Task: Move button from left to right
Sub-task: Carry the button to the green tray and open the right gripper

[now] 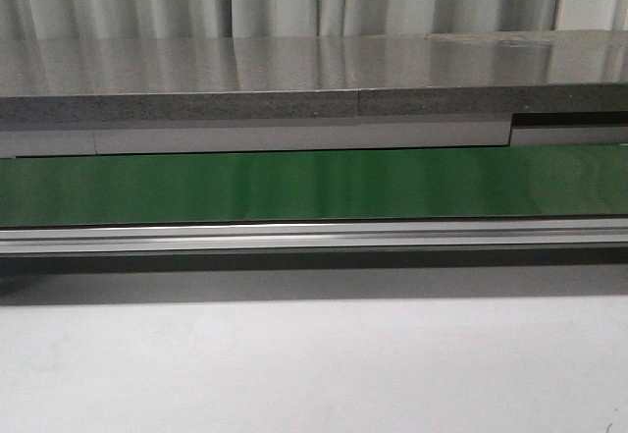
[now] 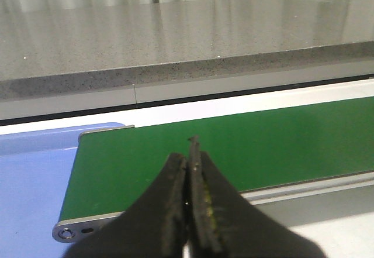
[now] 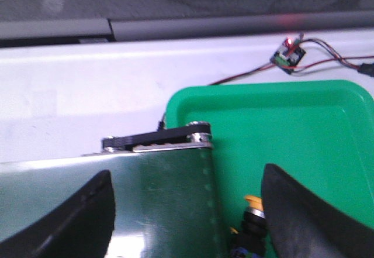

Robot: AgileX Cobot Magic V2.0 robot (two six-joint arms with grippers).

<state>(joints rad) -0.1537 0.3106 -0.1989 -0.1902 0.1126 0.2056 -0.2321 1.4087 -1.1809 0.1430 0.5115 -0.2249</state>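
Green belting (image 1: 314, 186) runs the full width of the front view, matte and smooth, edged by a ribbed aluminium rail (image 1: 314, 237) and backed by a speckled grey stone-look counter (image 1: 294, 80). Left gripper (image 2: 190, 152) hovers in front of the belt, to the right of its left end, its black tapered fingers pressed together on nothing. Right gripper (image 3: 187, 211) stands spread wide above the belt's opposite end, empty. Button (image 3: 251, 223) lies in the glossy green tray (image 3: 304, 129) just off that end of the belt, yellow-orange cap partly hidden by a finger. Judgement: transfer appears still under way; the next move likely calls for closing the right gripper on the button
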